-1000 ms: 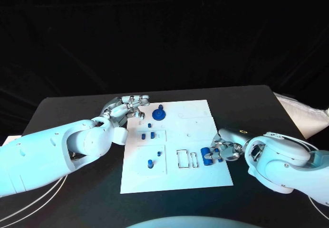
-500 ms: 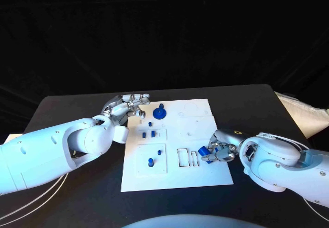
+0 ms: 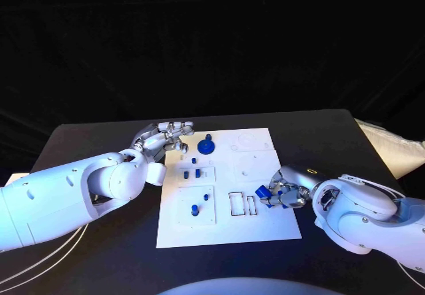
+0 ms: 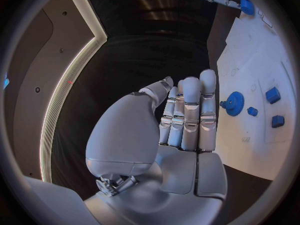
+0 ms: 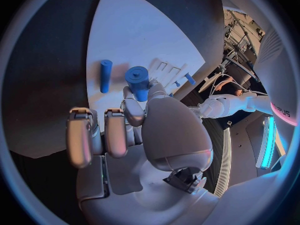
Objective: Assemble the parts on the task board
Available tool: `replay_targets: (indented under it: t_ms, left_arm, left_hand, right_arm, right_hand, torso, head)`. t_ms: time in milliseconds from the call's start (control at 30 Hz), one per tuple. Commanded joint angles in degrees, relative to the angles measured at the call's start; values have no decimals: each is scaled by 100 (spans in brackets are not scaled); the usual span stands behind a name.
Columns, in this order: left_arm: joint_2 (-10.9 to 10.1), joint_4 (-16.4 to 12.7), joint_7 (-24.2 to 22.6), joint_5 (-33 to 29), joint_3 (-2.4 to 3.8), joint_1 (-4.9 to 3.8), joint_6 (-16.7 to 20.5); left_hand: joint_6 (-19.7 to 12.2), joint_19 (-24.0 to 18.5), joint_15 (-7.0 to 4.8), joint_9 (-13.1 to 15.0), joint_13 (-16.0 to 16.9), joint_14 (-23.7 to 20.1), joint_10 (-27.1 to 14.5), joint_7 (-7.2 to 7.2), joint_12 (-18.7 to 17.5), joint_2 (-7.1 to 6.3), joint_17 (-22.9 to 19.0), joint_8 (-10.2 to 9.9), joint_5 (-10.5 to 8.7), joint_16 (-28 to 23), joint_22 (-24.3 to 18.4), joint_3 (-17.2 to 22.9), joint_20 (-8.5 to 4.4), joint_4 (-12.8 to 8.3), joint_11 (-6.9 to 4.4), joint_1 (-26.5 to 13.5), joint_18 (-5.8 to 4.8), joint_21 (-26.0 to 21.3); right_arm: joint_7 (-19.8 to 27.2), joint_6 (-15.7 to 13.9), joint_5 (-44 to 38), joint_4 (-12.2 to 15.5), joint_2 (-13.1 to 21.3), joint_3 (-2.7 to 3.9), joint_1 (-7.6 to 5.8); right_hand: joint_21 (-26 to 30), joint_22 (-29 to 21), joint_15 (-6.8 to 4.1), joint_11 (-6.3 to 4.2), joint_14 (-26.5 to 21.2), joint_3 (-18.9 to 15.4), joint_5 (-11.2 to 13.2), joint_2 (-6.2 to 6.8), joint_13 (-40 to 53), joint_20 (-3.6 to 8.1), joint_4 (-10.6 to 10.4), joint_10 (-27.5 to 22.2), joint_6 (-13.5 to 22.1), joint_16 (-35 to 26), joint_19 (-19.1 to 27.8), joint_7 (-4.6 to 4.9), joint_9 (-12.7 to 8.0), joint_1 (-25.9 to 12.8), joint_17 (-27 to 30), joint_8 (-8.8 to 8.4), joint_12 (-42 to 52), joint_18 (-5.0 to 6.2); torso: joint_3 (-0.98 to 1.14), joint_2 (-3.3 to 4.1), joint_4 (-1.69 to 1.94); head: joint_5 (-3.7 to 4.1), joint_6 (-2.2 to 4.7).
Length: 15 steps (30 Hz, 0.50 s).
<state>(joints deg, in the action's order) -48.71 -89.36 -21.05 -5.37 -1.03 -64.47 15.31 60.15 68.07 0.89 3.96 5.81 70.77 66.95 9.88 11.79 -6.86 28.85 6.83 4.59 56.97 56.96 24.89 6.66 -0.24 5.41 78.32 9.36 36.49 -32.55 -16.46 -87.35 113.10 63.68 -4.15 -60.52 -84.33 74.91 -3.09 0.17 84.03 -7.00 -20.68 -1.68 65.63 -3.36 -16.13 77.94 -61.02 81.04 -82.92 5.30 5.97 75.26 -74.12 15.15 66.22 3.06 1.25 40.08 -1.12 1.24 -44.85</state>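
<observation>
right hand (image 3: 282, 193) pinching a blue cylinder (image 5: 138, 82) at the task board's (image 3: 266, 227) 3 o'clock edge | left hand (image 3: 164, 138) at board's 10 o'clock, fingers pressed together, holding nothing | another cylinder (image 5: 105, 75) lying on the board nearby

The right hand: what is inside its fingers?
The right hand holds a blue cylinder pinched upright above the task board. Its top end shows; its lower part is hidden behind the fingers. Another blue cylinder lies flat beside.
</observation>
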Motion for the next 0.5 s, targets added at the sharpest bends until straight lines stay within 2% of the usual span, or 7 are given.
replay_targets:
  t_ms: [33,167,267,500]
  left_arm:
    - [12,0,-17,-4,2,0,-122]
    - [20,4,-15,-3,1,1,-131]
    - [24,5,-13,-3,0,3,-133]
    - [24,-1,-6,-3,-1,4,-139]
  left_hand:
    - [-40,2,-26,-6,6,-27,-28,-6,20,13,-5,29,11,-32,-5,-41,-18,-5,-7,30,81,-19]
    - [-40,2,-26,-6,6,-27,-28,-6,20,13,-5,29,11,-32,-5,-41,-18,-5,-7,30,81,-19]
    - [-40,2,-26,-6,6,-27,-28,-6,20,13,-5,29,11,-32,-5,-41,-18,-5,-7,30,81,-19]
    - [-41,2,-26,-6,6,-28,-33,-6,27,17,-8,30,12,-32,-10,-46,-17,-7,-7,34,82,-26]
  right_arm:
    - [116,-648,285,115,-7,9,-27]
    - [166,-769,455,177,-80,14,-42]
    - [169,-748,536,184,-153,16,-46]
    - [68,-262,675,97,-383,15,-31]
  right_hand:
    - [-37,475,-50,1,334,-30,-84,-135,14,42,-39,50,-105,39,-22,-63,116,8,-12,73,17,-50]
    - [-39,478,-55,-4,336,-40,-124,-144,22,47,-38,56,-111,44,-24,-68,126,6,-21,72,16,-51]
    - [-40,481,-60,-12,337,-48,-151,-137,31,52,-25,63,-122,48,-26,-77,137,25,-27,76,16,-51]
    - [-41,484,-68,-18,340,-157,-96,-170,31,63,-57,77,-164,59,-28,-86,184,-134,-47,81,-25,-52]
  torso:
    - [-2,-3,6]
    - [-2,2,20]
    - [-5,5,25]
    - [-12,2,10]
  head:
    - [0,6]
    - [-13,8]
    - [-26,4]
    - [-67,-9]
